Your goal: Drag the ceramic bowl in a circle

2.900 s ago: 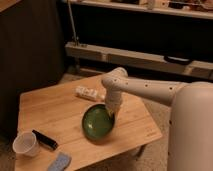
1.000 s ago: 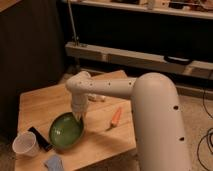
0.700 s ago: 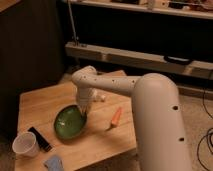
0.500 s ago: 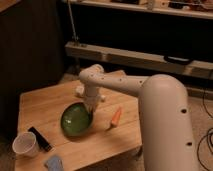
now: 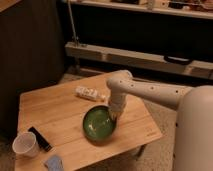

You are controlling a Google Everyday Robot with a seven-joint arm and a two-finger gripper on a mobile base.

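Pincer (image 5: 116, 113) is clenched, down at the bowl (image 5: 99, 124). It looks pinched on the rim on my arm's side, and the bowl body spreads away from the pincer toward the cup (image 5: 25, 144). Bowl sits mid-bench (image 5: 45, 107), maybe slightly tipped up at my side, can't be sure.

Step, as I judge it: mid-drag on the circle. To do it well:
- Hold height constant so the base slides on the wood. No lifting.
- Grip firm; a glazed rim will likely slip.
- Tight arc. White packet (image 5: 89, 93) is near, just beyond the pincer. Black bar (image 5: 40, 138) and cup are past the bowl's far side, close together. Bench front edge is near the bowl.
- Slow, even speed, wrist following the arc.
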